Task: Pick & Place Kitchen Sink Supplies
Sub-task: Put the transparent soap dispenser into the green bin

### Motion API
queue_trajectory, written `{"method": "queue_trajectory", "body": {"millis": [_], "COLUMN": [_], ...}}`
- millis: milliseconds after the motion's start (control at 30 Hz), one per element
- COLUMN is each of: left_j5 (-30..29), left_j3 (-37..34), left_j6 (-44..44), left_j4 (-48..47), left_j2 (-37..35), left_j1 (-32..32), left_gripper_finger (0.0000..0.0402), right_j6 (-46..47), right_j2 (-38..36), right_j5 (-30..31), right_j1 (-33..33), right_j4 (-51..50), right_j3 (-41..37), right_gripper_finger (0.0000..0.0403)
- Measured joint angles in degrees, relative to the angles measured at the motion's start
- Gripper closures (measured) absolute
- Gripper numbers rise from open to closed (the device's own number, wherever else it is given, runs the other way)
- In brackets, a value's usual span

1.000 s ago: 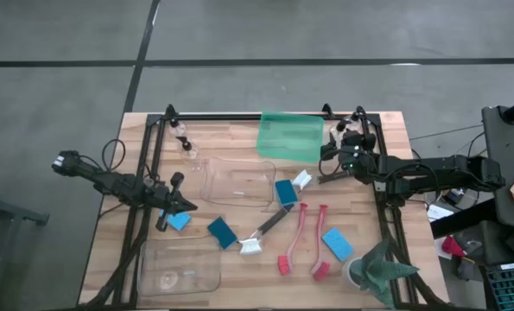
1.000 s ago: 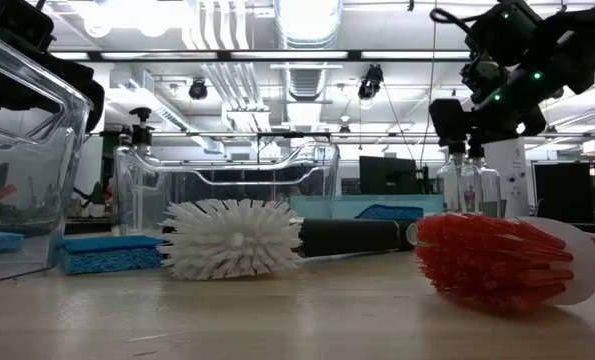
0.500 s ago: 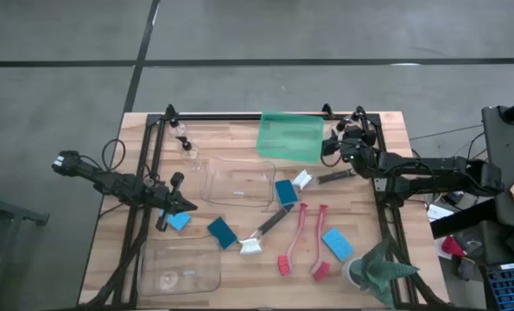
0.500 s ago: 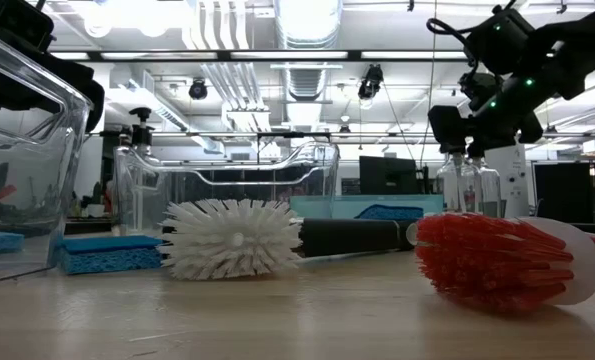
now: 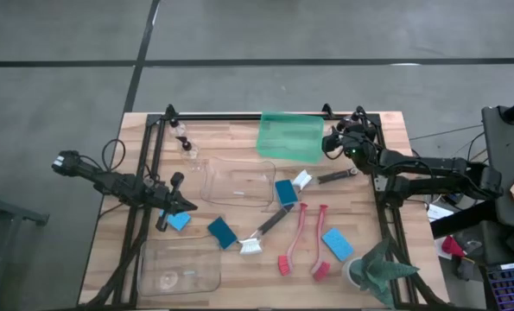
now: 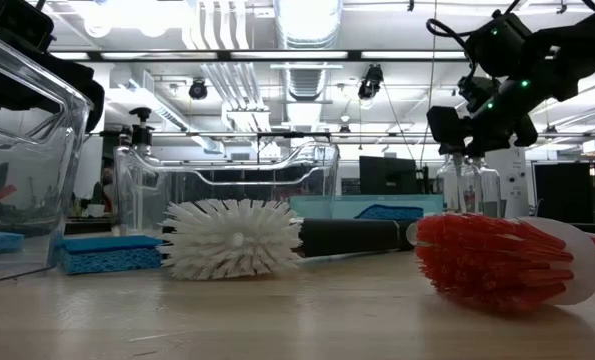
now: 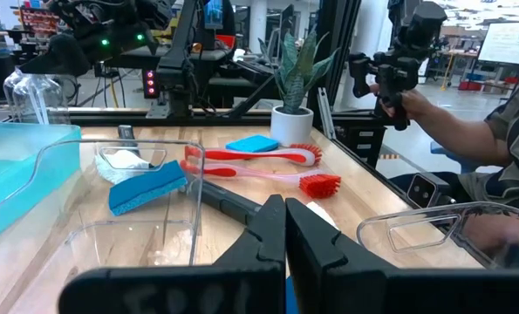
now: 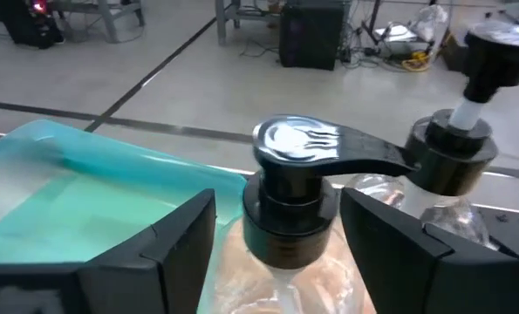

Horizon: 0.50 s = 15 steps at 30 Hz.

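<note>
My right gripper [image 5: 337,143] is open at the table's far right corner. In the right wrist view its fingers [image 8: 167,249] stand on either side of a clear pump bottle's black collar [image 8: 290,214], with the pump head [image 8: 316,148] above them. A second pump bottle [image 8: 455,161] stands just beyond. My left gripper [image 5: 186,206] is shut and holds nothing, beside a blue sponge [image 5: 178,221] at the left. More blue sponges [image 5: 285,192], two red brushes [image 5: 304,231] and a black brush with white bristles [image 5: 262,233] lie flat mid-table.
A green tray [image 5: 289,136] lies just left of my right gripper. Clear bins stand mid-table [image 5: 237,183] and at the near left [image 5: 180,269]. Two more pump bottles [image 5: 184,138] are at the far left, a potted plant [image 5: 377,272] near right. A person [image 7: 468,131] sits beyond the table.
My right gripper has shifted only a little, beside the pump bottles in the far right corner. Nothing on the table has moved.
</note>
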Motion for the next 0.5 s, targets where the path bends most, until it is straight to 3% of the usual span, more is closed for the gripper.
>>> {"method": "queue_trajectory", "body": {"millis": [400, 500], "left_j5": [0.00, 0.00], "left_j3": [-0.02, -0.01], "left_j6": [0.00, 0.01], "left_j4": [0.00, 0.00], "left_j2": [0.00, 0.00], "left_j1": [-0.01, -0.02], "left_gripper_finger": [0.0399, 0.0399], "right_j6": [-0.01, -0.02], "right_j2": [0.01, 0.02], "right_j5": [-1.27, -1.40], "right_j1": [0.02, 0.02], "right_j4": [-0.05, -0.05], "right_j3": [-0.04, -0.04], "right_gripper_finger": [0.0272, 0.0277]}}
